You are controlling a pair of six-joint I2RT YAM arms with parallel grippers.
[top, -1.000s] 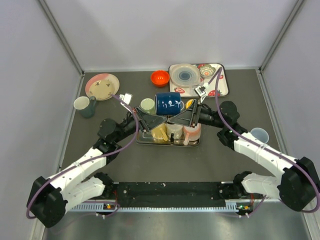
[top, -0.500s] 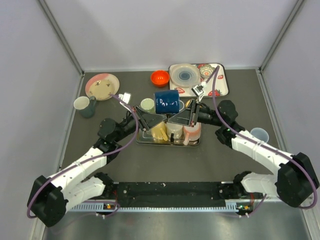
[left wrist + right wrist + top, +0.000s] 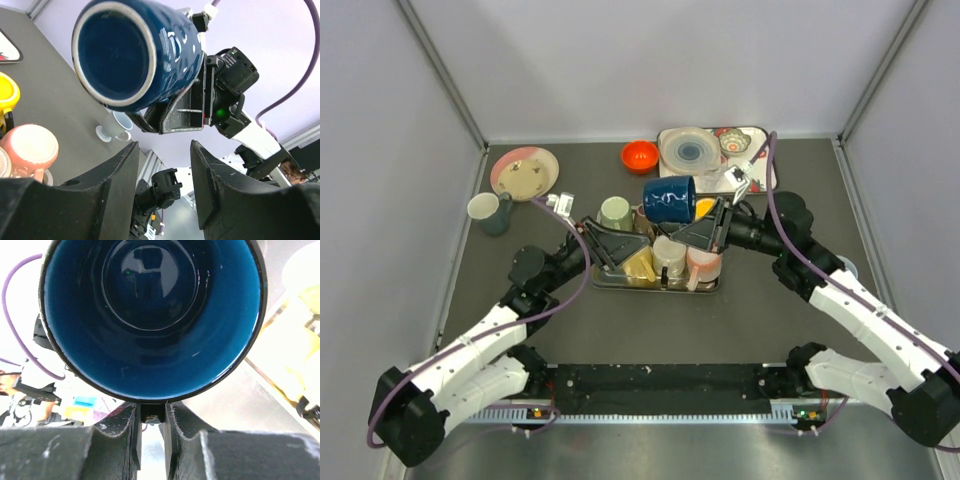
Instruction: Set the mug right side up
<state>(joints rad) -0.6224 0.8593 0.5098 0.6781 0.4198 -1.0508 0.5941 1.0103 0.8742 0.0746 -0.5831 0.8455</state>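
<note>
Mug (image 3: 669, 199) sideways in right gripper (image 3: 151, 412)

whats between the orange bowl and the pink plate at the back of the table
Nothing. In the top external view, the stretch of table between the orange bowl and the pink plate is bare.

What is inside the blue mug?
Nothing. The right wrist view looks straight into the blue mug and shows only its shiny, empty blue bottom. Its outside wall is hidden there.
</note>
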